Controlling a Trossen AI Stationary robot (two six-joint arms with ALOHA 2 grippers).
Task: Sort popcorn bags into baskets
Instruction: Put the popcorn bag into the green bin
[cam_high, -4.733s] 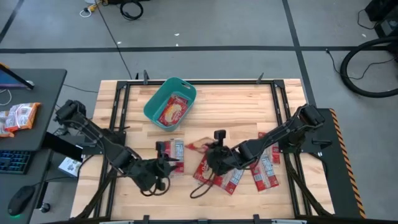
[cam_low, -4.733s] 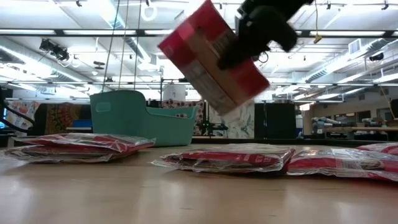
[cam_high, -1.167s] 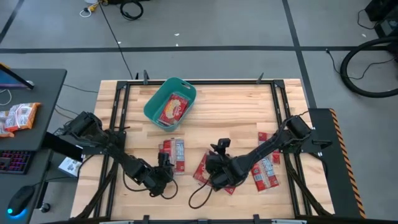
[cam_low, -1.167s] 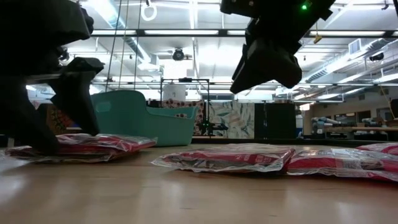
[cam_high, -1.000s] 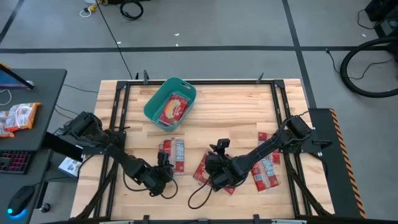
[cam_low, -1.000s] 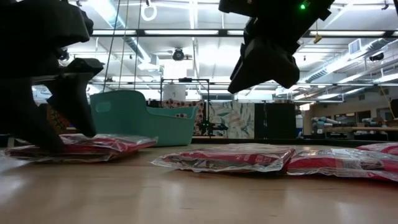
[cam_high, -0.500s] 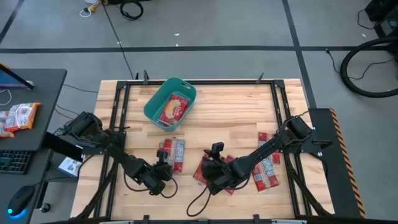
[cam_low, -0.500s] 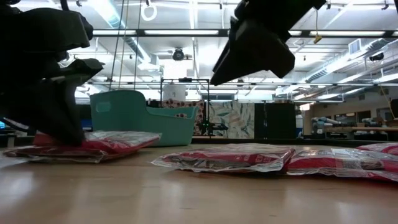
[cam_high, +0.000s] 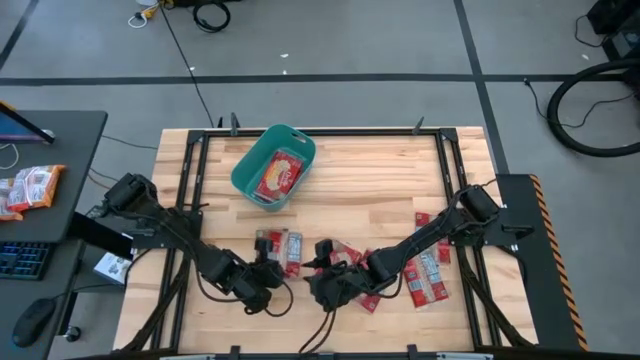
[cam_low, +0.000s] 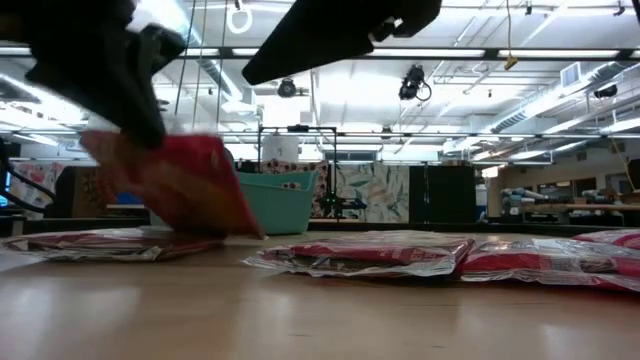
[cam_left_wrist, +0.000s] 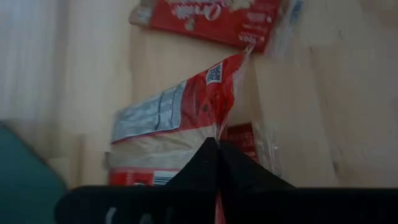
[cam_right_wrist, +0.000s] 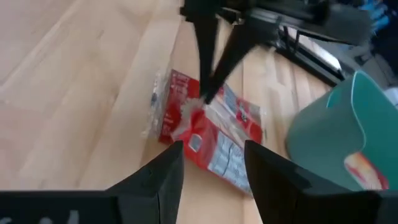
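Near the table's front, my left gripper (cam_high: 271, 264) is shut on a red popcorn bag (cam_high: 279, 245). In the low view that bag (cam_low: 178, 186) hangs tilted above another bag (cam_low: 95, 243), which lies flat on the table. My right gripper (cam_high: 314, 271) hovers open just to the right of it with nothing between its fingers, and it points toward the left gripper (cam_right_wrist: 208, 93). The teal basket (cam_high: 247, 175) stands at the far left-centre with one bag (cam_high: 280, 175) lying inside. More red bags (cam_high: 428, 272) lie flat at the right. My left gripper pinches the bag's clear sealed edge (cam_left_wrist: 225, 118) between its two shut fingers. The fingers (cam_right_wrist: 203, 74) come from above, slanting down. The bag hangs tilted below them with its held end raised. I cannot tell whether its lower corner (cam_low: 250, 232) touches the table.
A black frame (cam_high: 190, 170) runs around the tabletop. Several bags (cam_low: 360, 254) lie overlapping under the right arm. A dark side desk at the far left carries orange snack packets (cam_high: 28, 188). Bare wood (cam_high: 380, 175) lies between the basket and the right-hand bags.
My left gripper has shut on the edge of the upper bag of the left stack and risen. The bag has come up tilted, while the bag beneath has stayed on the table. My right gripper has swung toward the table's left and tipped up nearer level, staying open.
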